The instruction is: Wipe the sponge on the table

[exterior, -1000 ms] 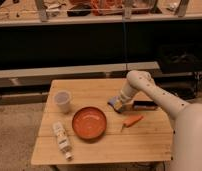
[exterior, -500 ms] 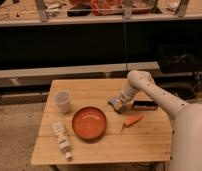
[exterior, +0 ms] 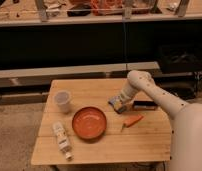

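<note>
The light-blue sponge (exterior: 114, 101) rests on the light wood table (exterior: 109, 147), right of its middle and just right of the orange bowl. My gripper (exterior: 117, 105) comes down from the white arm on the right and is shut on the sponge, holding it against the tabletop. Part of the sponge is hidden by the fingers.
An orange bowl (exterior: 89, 122) sits mid-table, with a clear cup (exterior: 62, 101) at the left and a white bottle (exterior: 61, 140) lying at the front left. An orange carrot-shaped thing (exterior: 132, 121) and a black bar (exterior: 145, 105) lie right of the gripper. A long grey shelf (exterior: 69, 72) runs behind.
The gripper with the sponge has barely moved. Nothing else has moved.
</note>
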Motion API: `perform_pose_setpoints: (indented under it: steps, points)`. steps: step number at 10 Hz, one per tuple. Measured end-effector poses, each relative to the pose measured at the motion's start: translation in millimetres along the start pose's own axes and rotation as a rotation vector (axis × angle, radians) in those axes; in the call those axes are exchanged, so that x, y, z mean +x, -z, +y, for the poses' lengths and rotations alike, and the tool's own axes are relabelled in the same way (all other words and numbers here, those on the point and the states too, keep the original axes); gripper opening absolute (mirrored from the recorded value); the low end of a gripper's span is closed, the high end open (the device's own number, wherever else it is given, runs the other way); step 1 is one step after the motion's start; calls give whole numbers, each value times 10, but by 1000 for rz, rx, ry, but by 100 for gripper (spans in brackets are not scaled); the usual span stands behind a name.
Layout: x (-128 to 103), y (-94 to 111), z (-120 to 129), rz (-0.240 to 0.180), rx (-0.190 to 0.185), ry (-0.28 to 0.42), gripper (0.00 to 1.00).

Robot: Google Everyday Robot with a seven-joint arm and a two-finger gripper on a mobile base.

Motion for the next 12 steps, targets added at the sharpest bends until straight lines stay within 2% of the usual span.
perform_pose_setpoints:
  steps: [5, 12]
  points:
    - [44, 15, -28, 1, -5, -71, 0]
    - [45, 8, -41, 3, -6, -83, 0]
